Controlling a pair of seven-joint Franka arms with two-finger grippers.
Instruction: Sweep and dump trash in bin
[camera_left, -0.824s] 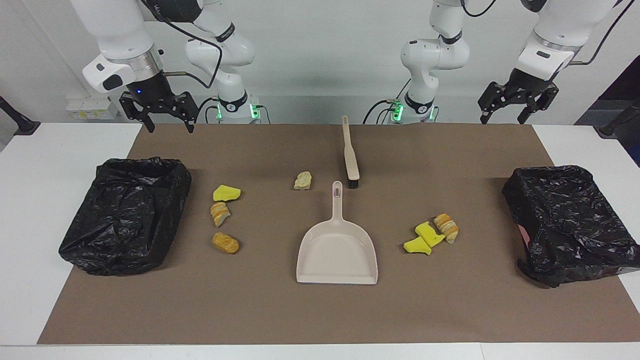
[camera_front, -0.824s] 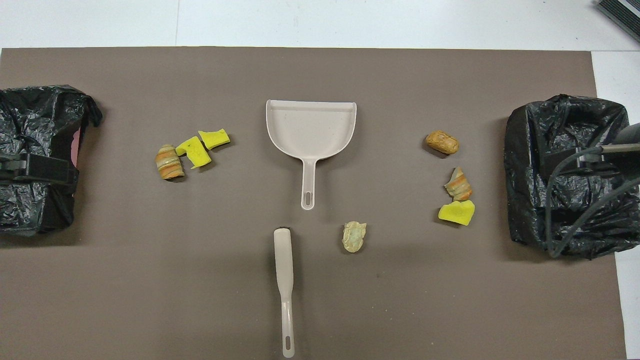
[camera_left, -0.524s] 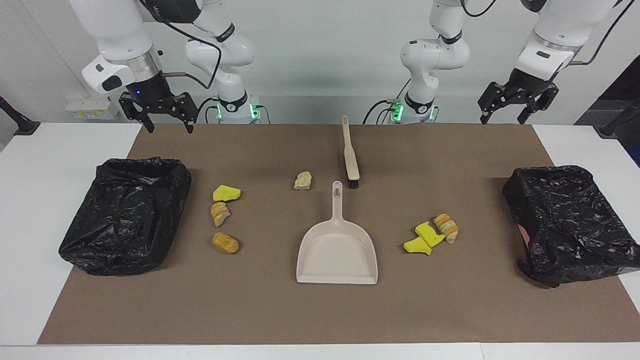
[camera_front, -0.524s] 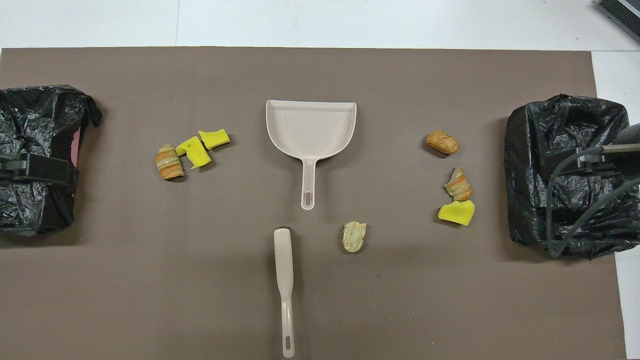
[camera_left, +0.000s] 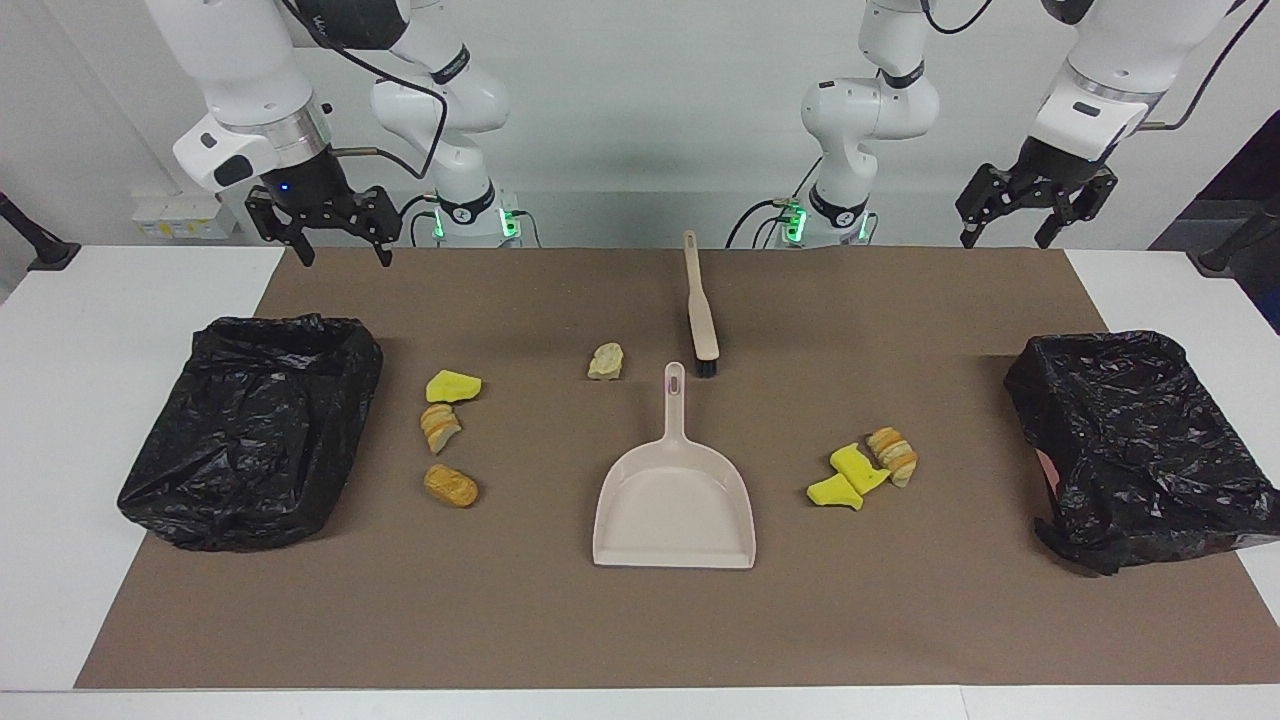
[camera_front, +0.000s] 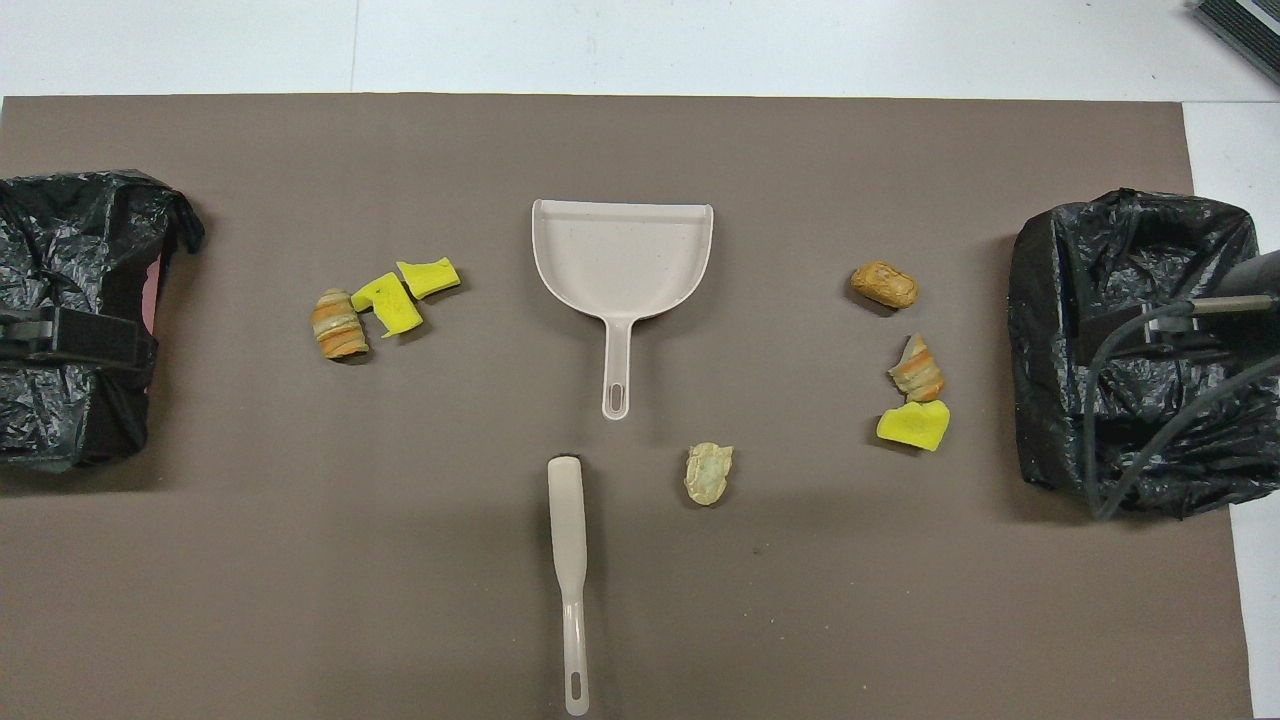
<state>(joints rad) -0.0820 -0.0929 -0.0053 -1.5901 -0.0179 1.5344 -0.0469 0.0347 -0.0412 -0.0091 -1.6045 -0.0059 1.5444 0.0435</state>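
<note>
The trash lies in groups on the brown mat (camera_left: 900, 620). A yellow sponge chunk (camera_left: 452, 385), a bread slice (camera_left: 440, 427) and a bread roll (camera_left: 451, 485) lie beside the black-bagged bin (camera_left: 250, 430) at the right arm's end. Two yellow chunks (camera_left: 847, 477) and a bread piece (camera_left: 893, 455) lie toward the other bin (camera_left: 1140, 445). A pale scrap (camera_left: 606, 361) sits near the brush (camera_left: 701, 310). My right gripper (camera_left: 345, 258) and left gripper (camera_left: 1005, 240) both hang open and empty high above the bins at their own ends of the mat.
The beige dustpan (camera_left: 675, 500) lies mid-mat, its handle pointing toward the robots and nearly meeting the brush's black bristles. In the overhead view the dustpan (camera_front: 620, 255) and brush (camera_front: 568, 560) lie in one line. White table (camera_left: 60, 400) borders the mat.
My right gripper has drifted slightly toward the table's middle. The left gripper has not moved. Nothing on the mat has moved.
</note>
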